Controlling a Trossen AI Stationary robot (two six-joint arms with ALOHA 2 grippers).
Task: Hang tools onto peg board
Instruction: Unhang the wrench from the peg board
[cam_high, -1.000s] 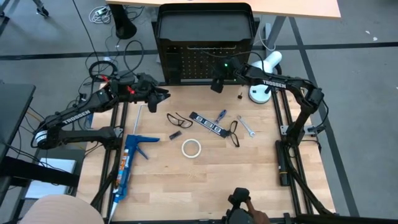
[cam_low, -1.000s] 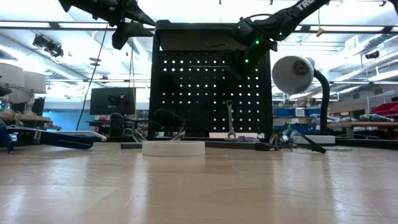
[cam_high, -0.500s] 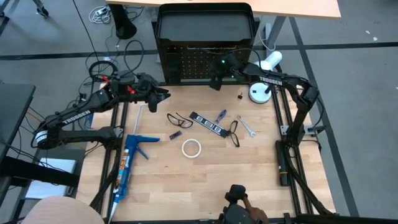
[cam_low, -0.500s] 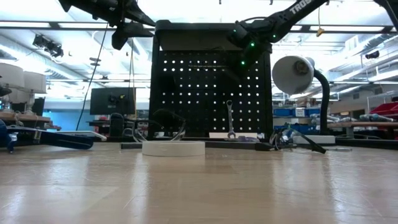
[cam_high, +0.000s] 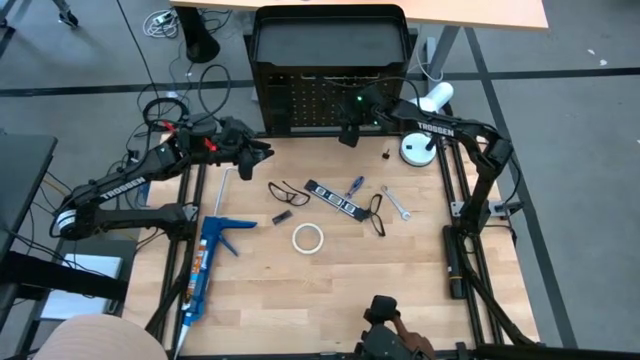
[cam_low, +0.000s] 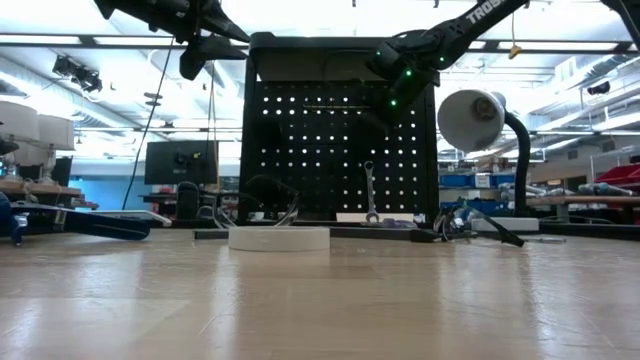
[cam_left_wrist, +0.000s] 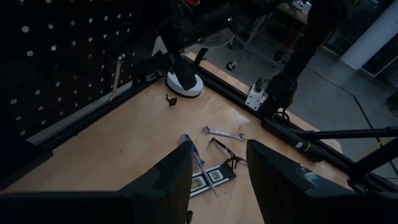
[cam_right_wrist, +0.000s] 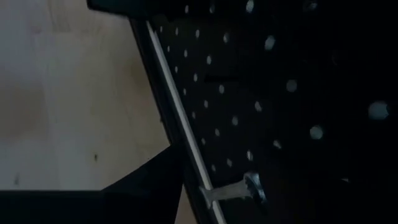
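Note:
The black peg board (cam_high: 330, 95) stands upright at the table's far edge. A silver wrench (cam_low: 370, 192) hangs upright against its face, also seen in the right wrist view (cam_right_wrist: 236, 190). On the table lie a white tape ring (cam_high: 307, 238), a pair of black-framed glasses, a black strip with white marks (cam_high: 333, 198), a blue-handled screwdriver (cam_high: 355, 186), another wrench (cam_high: 396, 202) and a second pair of glasses. My right gripper (cam_high: 347, 133) hovers open close before the board's right half, above the hung wrench. My left gripper (cam_high: 262, 152) waits open in the air near the board's left end.
A white desk lamp (cam_high: 425, 125) stands right of the board, with a small dark peg (cam_high: 385, 154) on the wood beside it. A blue caulking gun (cam_high: 205, 262) lies along the table's left side. Bare wood stretches along the near half (cam_high: 340, 300).

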